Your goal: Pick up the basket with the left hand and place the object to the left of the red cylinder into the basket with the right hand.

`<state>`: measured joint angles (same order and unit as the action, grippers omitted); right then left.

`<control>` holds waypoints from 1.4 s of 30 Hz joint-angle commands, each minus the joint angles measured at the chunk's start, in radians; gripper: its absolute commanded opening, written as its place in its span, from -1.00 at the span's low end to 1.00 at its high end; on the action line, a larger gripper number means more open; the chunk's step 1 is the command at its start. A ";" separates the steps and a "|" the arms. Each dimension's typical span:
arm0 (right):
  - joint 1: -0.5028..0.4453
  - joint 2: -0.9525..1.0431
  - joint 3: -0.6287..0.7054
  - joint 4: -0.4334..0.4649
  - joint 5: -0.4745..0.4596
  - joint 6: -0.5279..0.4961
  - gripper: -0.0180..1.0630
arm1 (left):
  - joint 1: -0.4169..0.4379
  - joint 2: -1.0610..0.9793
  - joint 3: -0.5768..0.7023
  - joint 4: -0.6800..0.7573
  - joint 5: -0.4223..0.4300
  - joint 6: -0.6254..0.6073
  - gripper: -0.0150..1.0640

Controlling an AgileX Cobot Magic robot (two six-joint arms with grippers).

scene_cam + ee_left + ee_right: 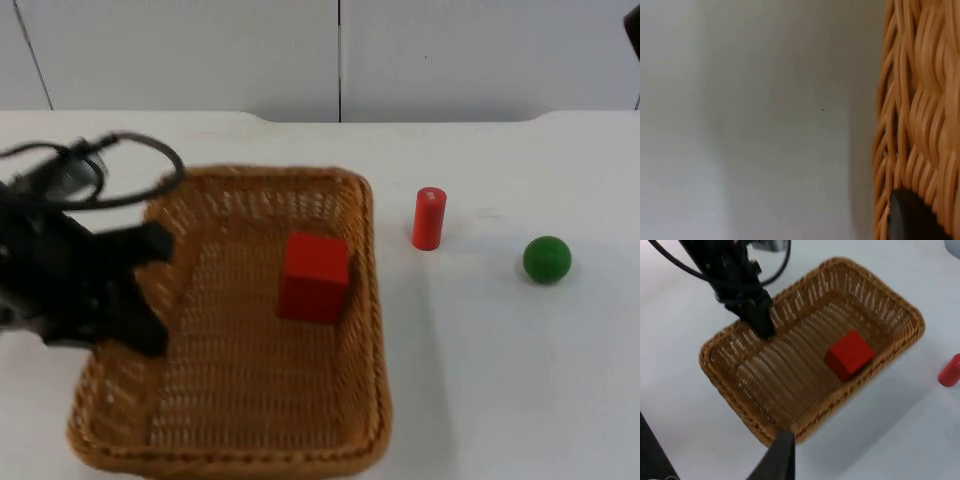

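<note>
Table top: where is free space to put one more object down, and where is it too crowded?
Bare table lies in front of the red cylinder and green ball, right of the basket. A narrower strip runs behind them to the partition wall. The left is crowded: the left gripper grips the basket's rim, and a red cube lies inside.

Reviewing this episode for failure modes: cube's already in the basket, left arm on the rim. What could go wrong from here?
1. The left gripper grips the basket at one side wall only, so the basket may tilt or slip.
2. The red cube lies loose on the weave and could slide if the basket tips.
3. The red cylinder stands close to the basket's right rim; a swing could topple it. The green ball beyond would roll if bumped.
</note>
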<state>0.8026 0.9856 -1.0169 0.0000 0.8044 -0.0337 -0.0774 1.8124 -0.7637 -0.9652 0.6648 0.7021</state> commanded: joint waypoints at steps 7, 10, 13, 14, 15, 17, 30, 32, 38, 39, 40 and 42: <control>-0.005 -0.006 0.002 -0.024 -0.001 -0.001 0.74 | -0.052 0.142 0.001 -0.110 -0.079 0.069 -0.91; -0.005 -0.006 0.002 -0.024 -0.001 -0.001 0.74 | -0.052 0.140 0.001 -0.109 -0.080 0.069 -0.67; -0.005 -0.006 0.002 -0.023 -0.003 -0.001 0.74 | -0.052 0.140 0.001 -0.108 -0.080 0.071 -0.24; -0.005 -0.006 0.002 -0.023 -0.003 -0.001 0.74 | -0.052 0.140 0.001 -0.107 -0.078 0.071 -0.01; -0.005 -0.006 0.002 -0.023 -0.003 -0.001 0.74 | -0.052 0.140 0.001 -0.106 -0.075 0.071 0.28; -0.005 -0.006 0.002 -0.023 -0.003 -0.001 0.74 | -0.050 0.140 0.001 -0.092 -0.075 0.071 0.70; -0.005 -0.013 0.047 -0.023 -0.044 -0.001 0.74 | 0.058 -0.166 -0.001 0.035 -0.131 -0.005 0.97; -0.005 -0.014 0.047 -0.023 -0.046 -0.001 0.74 | 0.069 -0.215 -0.001 0.061 -0.131 -0.024 0.97; -0.005 -0.014 0.047 -0.023 -0.048 -0.001 0.74 | 0.079 -0.450 -0.001 0.246 -0.127 -0.167 0.97; -0.005 -0.014 0.047 -0.023 -0.048 -0.001 0.74 | 0.079 -0.487 -0.001 0.274 -0.116 -0.191 0.97; -0.005 -0.014 0.047 -0.023 -0.051 -0.001 0.74 | 0.079 -0.529 -0.001 0.309 -0.103 -0.218 0.97; -0.005 -0.014 0.047 -0.023 -0.056 -0.001 0.74 | 0.079 -0.570 -0.001 0.344 -0.087 -0.244 0.97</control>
<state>0.8026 0.9775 -0.9756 -0.0169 0.7646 -0.0337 0.0000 1.2632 -0.7621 -0.6550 0.5630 0.4837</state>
